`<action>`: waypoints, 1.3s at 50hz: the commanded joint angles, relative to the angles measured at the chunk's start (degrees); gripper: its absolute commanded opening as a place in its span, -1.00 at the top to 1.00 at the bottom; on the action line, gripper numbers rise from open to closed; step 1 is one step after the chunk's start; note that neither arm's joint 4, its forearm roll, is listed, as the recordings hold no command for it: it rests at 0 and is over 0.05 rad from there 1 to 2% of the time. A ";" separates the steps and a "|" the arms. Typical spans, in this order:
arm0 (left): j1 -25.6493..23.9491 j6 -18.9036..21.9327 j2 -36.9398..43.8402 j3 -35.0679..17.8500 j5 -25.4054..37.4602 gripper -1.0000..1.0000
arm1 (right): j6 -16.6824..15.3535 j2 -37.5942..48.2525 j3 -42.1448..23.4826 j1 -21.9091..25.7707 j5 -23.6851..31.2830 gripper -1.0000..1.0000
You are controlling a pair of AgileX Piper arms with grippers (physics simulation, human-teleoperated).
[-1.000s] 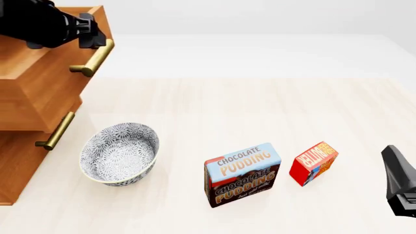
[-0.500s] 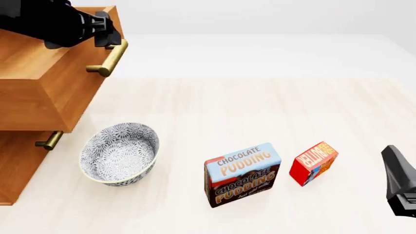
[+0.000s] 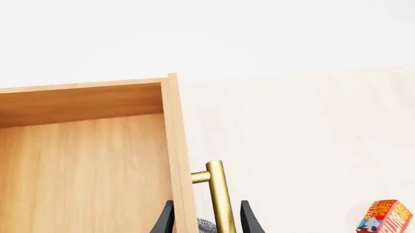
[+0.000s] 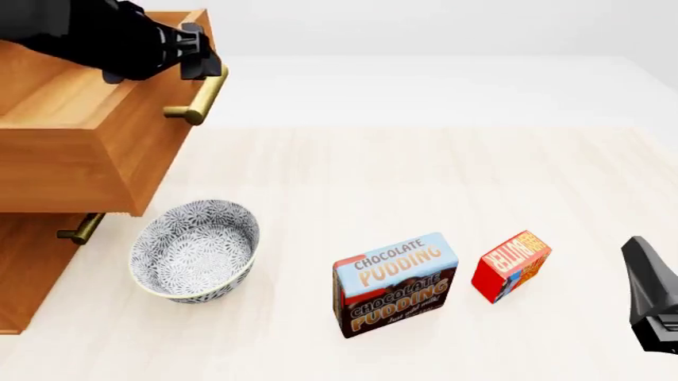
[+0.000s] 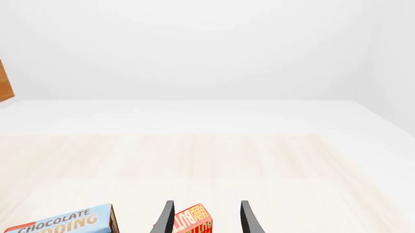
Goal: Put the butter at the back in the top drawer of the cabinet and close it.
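The front camera sits above and behind me, looking forward down the desk [image 4: 424,175]. My wrist cameras look along my fingers, close in. All three share the butter [image 4: 512,265].

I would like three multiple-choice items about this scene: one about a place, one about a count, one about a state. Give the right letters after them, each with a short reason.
1. In the front view, what lies between the bowl and the butter?
A. the chocolate pudding box
B. a cup
C. nothing

2. How many brass handles show on the cabinet in the front view?
A. one
B. two
C. four

3. The top drawer is:
A. shut
B. pulled out
C. lying on the table

Key: 1 A, the pudding box stands between them. 2 B, the top drawer's handle and one lower handle show. 3 B, its front juts out past the cabinet, with the left gripper at the handle.
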 commanded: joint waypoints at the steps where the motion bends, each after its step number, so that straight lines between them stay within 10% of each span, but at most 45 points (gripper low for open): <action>1: -2.61 0.29 2.77 -0.04 -0.72 -1.00 | 0.00 0.00 0.00 0.00 0.00 -1.00; 65: -7.71 1.69 -3.48 -5.28 6.57 -1.00 | 0.00 0.00 0.00 0.00 0.00 -1.00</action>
